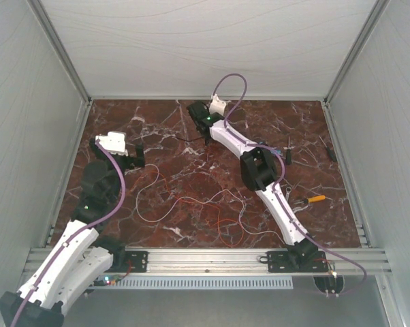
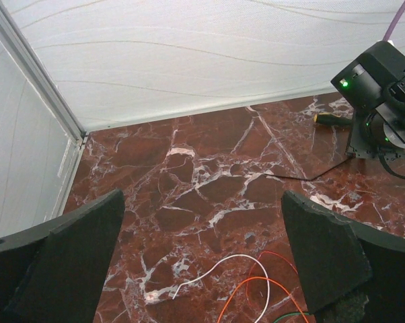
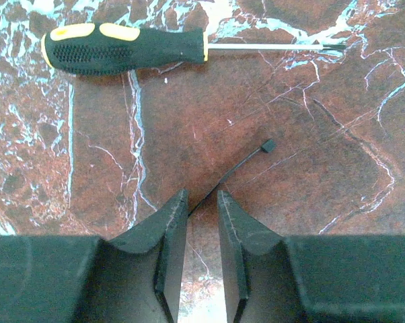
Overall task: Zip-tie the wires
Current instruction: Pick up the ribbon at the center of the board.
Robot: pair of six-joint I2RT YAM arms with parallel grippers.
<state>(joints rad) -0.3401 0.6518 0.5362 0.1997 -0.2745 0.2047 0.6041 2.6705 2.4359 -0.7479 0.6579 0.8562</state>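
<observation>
The wires lie in a loose tangle of orange-red, white and pale strands on the near middle of the marble table. Their ends show in the left wrist view, just below and between my left fingers. My left gripper is wide open and empty. A thin black zip tie lies flat at the far middle. My right gripper is down at the table, its jaws a narrow gap apart astride the strip's end, not closed on it.
A black and yellow screwdriver lies just beyond my right gripper. An orange-handled tool and two small dark tools lie on the right side. White walls enclose the table on the left, far and right sides.
</observation>
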